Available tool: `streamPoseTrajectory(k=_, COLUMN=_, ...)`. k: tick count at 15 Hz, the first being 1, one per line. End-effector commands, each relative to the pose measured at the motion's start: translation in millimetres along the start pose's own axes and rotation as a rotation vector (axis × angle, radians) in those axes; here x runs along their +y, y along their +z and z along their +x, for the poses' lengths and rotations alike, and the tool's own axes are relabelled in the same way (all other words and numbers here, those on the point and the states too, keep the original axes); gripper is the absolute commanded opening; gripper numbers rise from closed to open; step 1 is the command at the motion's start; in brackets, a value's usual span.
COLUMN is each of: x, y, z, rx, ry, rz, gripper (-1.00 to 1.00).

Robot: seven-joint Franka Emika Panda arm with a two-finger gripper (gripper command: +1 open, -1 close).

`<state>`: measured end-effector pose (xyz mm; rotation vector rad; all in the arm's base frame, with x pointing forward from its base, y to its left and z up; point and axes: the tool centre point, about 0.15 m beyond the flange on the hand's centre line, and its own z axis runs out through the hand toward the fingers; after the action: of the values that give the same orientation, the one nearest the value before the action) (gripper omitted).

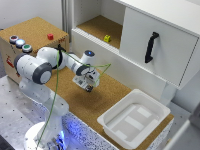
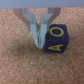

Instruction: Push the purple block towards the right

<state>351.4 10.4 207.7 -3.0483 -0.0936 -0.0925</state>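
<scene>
Hovering low over the cork-topped bench (image 1: 102, 107), I keep my jaws (image 2: 39, 44) pressed together into a single narrow wedge, with nothing pinched between them. I judge that this suits a push: closed tips make one stiff edge to lean on a small thing, and no grip is needed.

The small dark purple cube marked with yellow letters (image 2: 54, 39) sits on the cork just beside my fingertips (image 2: 37, 40), which come down against its side face. In the wrist view they look touching or very nearly so; I cannot tell which. The cube stands flat and upright, not tilted. In the exterior view my own body hides it, so I place it only as directly under me, on the cork strip well apart from the white plastic tray (image 1: 111, 123), which lies towards the exterior view's right.

Taking that tray as my landmark, the white cabinet with the black handle (image 1: 151, 46) rises behind it, a small yellow block (image 1: 107, 38) rests in the cabinet's open shelf, and a small red block (image 1: 50, 36) sits on the cork-covered box farther off. Neither stands in the cube's way.

I reckon the push is just beginning, since I stand at the cube's flank and open cork lies beyond it.
</scene>
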Motion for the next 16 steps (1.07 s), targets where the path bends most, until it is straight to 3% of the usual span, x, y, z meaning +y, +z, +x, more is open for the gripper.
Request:
streamPoseTrajectory(k=1, x=36, y=1, z=2, rx=0.002, ry=-0.005, rz=-0.017, gripper=-1.0)
streamPoseTrajectory(k=11, x=81, y=-1, z=-1, rx=-0.006, ry=0.049, rz=-0.063, gripper=-1.0)
streamPoseTrajectory(k=16, x=42, y=-9, z=-4, rx=-0.014, ry=0.006, rz=-0.031, gripper=-1.0)
